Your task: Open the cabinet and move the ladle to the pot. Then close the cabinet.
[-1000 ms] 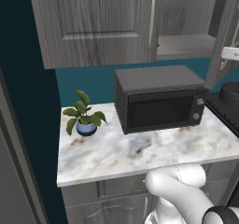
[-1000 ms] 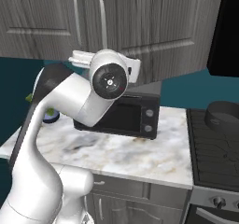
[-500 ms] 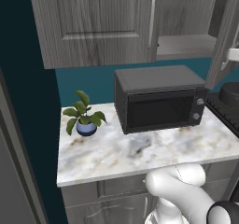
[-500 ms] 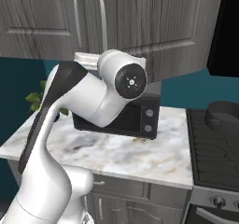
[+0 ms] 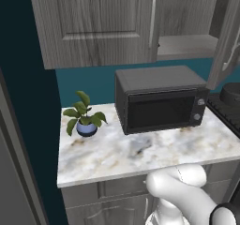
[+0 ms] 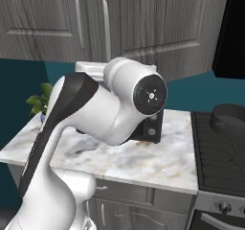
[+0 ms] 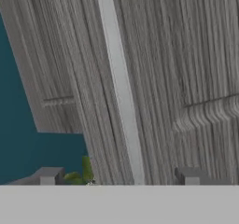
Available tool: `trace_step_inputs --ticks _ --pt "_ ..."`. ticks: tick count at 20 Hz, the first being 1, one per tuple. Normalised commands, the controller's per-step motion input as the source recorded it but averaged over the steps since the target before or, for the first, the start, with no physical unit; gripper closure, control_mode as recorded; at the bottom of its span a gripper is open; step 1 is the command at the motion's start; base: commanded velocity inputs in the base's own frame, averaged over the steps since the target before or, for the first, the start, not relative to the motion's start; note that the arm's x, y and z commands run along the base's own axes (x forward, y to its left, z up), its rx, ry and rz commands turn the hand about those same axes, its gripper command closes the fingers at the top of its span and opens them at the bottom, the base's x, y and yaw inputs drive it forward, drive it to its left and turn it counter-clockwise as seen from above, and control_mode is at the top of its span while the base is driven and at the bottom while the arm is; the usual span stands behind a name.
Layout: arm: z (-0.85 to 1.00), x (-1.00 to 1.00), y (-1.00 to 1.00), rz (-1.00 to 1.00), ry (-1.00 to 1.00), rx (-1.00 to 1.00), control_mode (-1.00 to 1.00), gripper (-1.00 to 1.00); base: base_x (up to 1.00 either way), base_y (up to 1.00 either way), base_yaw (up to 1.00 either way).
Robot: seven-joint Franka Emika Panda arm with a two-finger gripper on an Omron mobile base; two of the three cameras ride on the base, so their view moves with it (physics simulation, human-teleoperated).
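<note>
Left base view: 1 pot [image 5: 231, 92], 1 microwave [image 5: 161, 99].

The cabinet [image 5: 98, 27] is dark grey woodgrain, streaked lighter and darker, with silver bar handles [image 5: 153, 20]. In the hand view that same streaked grey door lies beyond the fingertips [image 7: 49, 175], which are dull grey, and a pale silver handle [image 7: 122, 85] runs up between them. Off past one fingertip is a patch of teal wall [image 7: 32, 139] and a bit of green leaf [image 7: 86, 168]. The microwave [image 5: 161, 100] is black. The counter [image 5: 136, 151] is white marble with tan and grey veining. The plant [image 5: 84, 114] is green in a blue pot. The pot [image 6: 228, 118] is matte dark grey on a black stove [image 6: 220, 155].
</note>
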Motion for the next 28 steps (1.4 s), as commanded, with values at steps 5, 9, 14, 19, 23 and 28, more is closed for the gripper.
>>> trace_step_inputs --ticks 5,9,14,19,23,28 --pt "0.00 -0.55 0.45 -0.03 0.00 -0.04 -1.00 -1.00 0.00 0.00 0.00" --pt "0.00 -0.24 0.76 -0.15 0.00 -0.07 -1.00 -1.00 0.00 0.00 0.00" --pt "0.00 -0.09 0.77 -0.21 0.00 -0.06 -1.00 -1.00 0.00 0.00 0.00" --pt "0.00 0.07 0.71 -0.22 0.05 -0.09 -1.00 -1.00 0.00 0.00 0.00" --pt "0.00 0.37 0.52 -0.25 0.09 -0.13 -1.00 -1.00 0.00 0.00 0.00" --pt "0.00 0.68 0.31 -0.27 0.13 -0.13 -1.00 -1.00 0.00 0.00 0.00"
